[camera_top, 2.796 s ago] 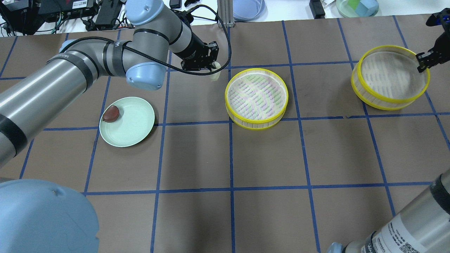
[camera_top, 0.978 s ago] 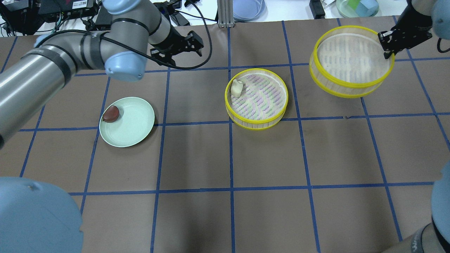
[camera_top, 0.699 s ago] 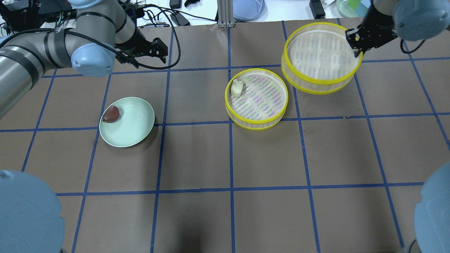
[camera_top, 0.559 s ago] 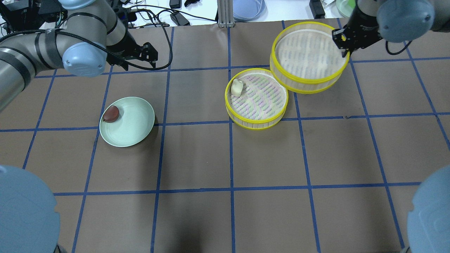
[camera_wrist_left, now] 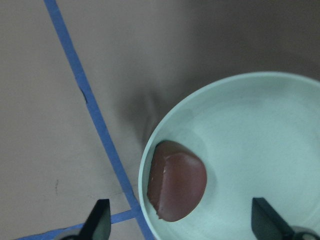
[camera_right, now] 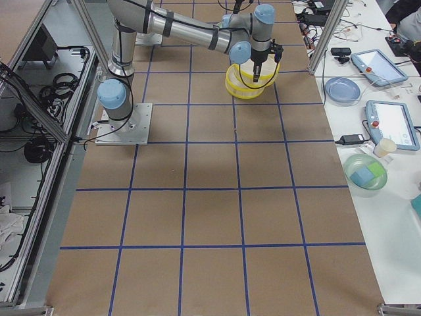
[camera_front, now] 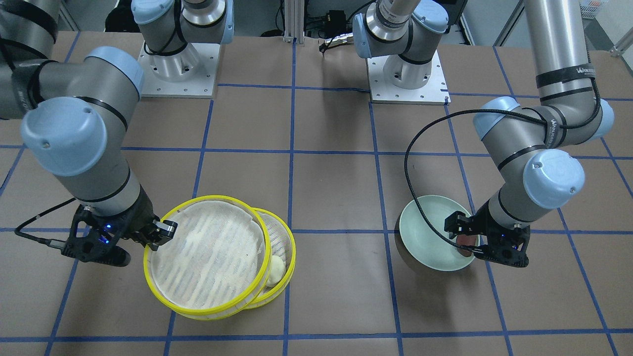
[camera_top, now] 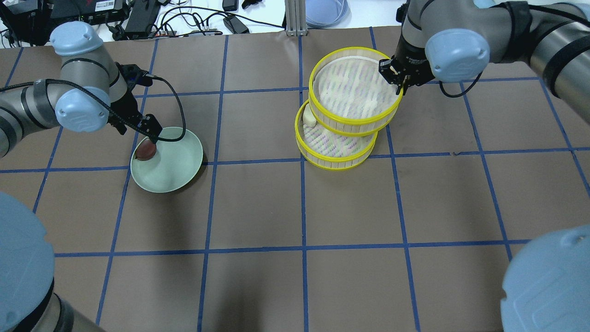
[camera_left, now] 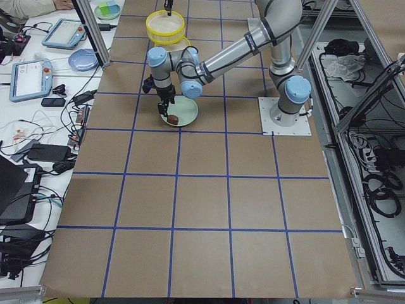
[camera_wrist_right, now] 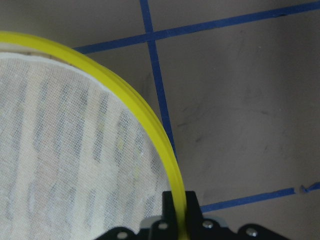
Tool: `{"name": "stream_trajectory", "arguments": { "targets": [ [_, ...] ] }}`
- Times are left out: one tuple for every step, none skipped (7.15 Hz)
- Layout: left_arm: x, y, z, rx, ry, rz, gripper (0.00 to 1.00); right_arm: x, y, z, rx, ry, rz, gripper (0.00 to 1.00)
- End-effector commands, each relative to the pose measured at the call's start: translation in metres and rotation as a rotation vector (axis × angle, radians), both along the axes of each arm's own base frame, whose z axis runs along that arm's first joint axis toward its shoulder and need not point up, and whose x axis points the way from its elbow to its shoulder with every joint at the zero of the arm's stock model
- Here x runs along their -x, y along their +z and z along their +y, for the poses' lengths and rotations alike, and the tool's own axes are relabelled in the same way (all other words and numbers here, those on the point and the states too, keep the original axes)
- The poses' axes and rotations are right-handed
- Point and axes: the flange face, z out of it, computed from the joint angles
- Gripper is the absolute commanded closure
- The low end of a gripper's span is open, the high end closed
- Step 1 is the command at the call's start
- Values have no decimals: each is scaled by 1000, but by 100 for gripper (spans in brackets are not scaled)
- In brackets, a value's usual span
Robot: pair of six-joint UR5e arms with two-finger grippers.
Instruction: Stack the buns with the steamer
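The near half of the desk (camera_top: 276, 207) shows brown paper crossed by blue tape lines (camera_top: 303, 207). Farther in, toward the left edge, sits the pale green plate (camera_top: 177, 168). The brown bun (camera_wrist_left: 176, 180) lies inside it, against the rim on the side nearest the left edge. The left jaws hang just above that bun, spread wide and gripping nothing. In the wrist view the two fingertips (camera_wrist_left: 100, 220) stand well apart, one over the paper outside the plate's rim and the other over the plate's floor. Neither touches the bun.

At the middle of the desk's width, in the far half, the lower steamer tray (camera_top: 336, 150) stands on the paper. The white bun (camera_top: 309, 120) lies in it at the far left part of its rim, partly covered from above. The upper steamer tray (camera_top: 352, 87) is over the lower one, shifted toward the far edge and the right, so a crescent of the lower liner shows on the near side. Whether the two trays touch I cannot tell. The right jaws are clamped on the upper tray's yellow rim at its right side; the wrist view shows the rim running straight in between the fingers.

Beyond the far edge lie cables (camera_top: 198, 14) and a pale blue dish (camera_top: 325, 11).
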Motion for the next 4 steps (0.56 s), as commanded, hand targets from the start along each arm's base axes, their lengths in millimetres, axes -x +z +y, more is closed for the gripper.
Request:
{"name": "stream_trajectory", "arguments": {
  "targets": [
    [-6,-14,4,-46,-43,-7,0,-16,-23,7,-7,-42,-10,100],
    [-4,-22,3,-47,-39,9,8,-18,-28,7,-15,-59,-10,100],
    [2,-22,0,-25,-23,57,16,-26,-31,10,-22,-86,-13,100],
    [2,-30,0,-33,7,57,18,-33,-40,16,-35,-81,-12,100]
  ]
}}
